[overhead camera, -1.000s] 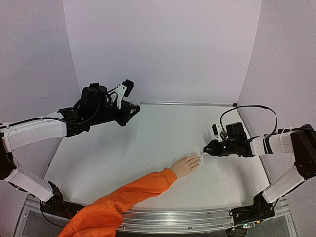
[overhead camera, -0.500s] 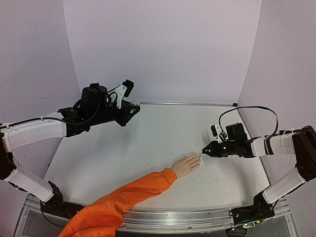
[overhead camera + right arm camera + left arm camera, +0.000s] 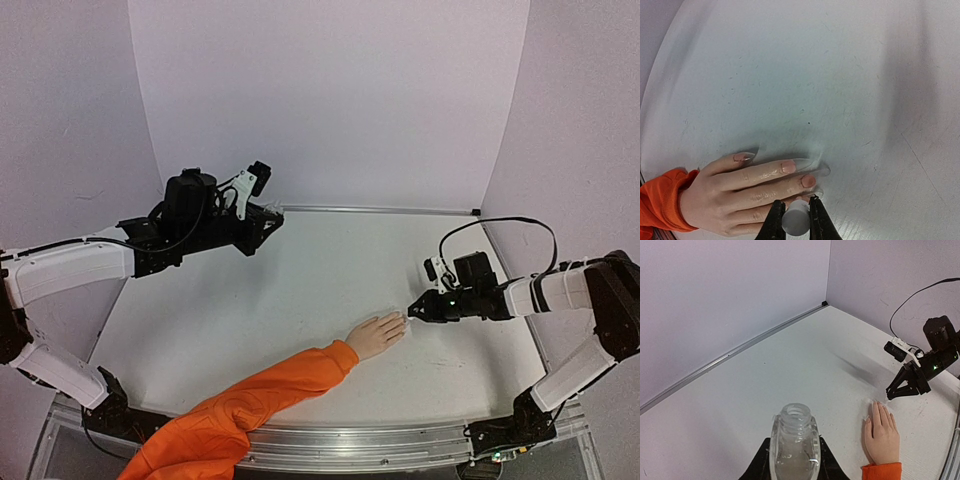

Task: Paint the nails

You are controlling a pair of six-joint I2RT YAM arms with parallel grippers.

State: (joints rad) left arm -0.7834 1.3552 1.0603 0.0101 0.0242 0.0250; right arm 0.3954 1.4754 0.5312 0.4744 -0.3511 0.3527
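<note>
Well, the nails are tiny, hard and slick, fixed on the fingertips of a hand that lies palm down on the bench, its orange sleeve trailing toward the near edge. I judge nothing there should be gripped. Only a soft brush tip should touch them, and lightly, since the hand looks light enough to slide. My right jaws are pinched tight on a small white cap, probably the brush's handle, just above the fingertips, with that arm stretched low and nearly level. My left jaws are clamped around a clear, uncapped bottle, held upright, well apart near the back wall.
</note>
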